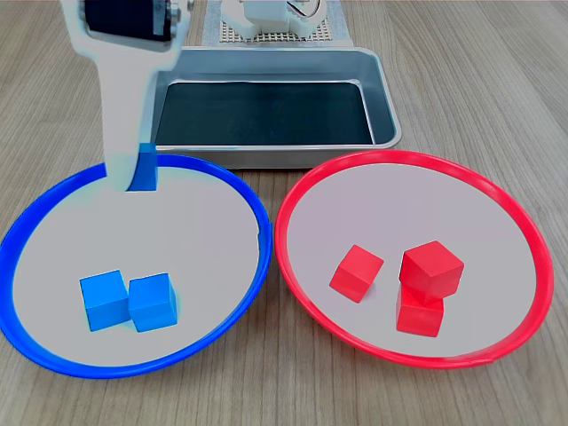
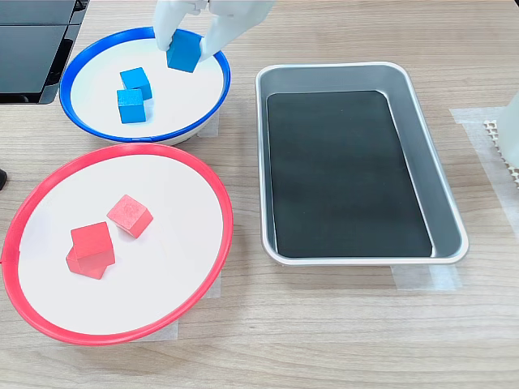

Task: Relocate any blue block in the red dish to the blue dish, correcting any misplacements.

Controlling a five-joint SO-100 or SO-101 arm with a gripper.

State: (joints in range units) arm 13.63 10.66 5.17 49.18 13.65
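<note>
Three blue blocks [image 2: 184, 51], three red cubes [image 2: 130, 215], two dishes [image 2: 212, 267].

Light: bright, even, soft in both exterior views; source not visible.
Shadows: faint, short; soft one under red cubes [image 1: 430, 284] in first exterior view, weak rim shade beside metal tray [image 2: 422, 162] in second exterior view.
Glare: mild sheen on tray walls, pale streak on its dark liner [image 1: 266, 111].
Focus: mostly sharp; arm [image 1: 124, 89] close to lens, slightly soft in first exterior view.
Distortion: none obvious at edges.
</note>
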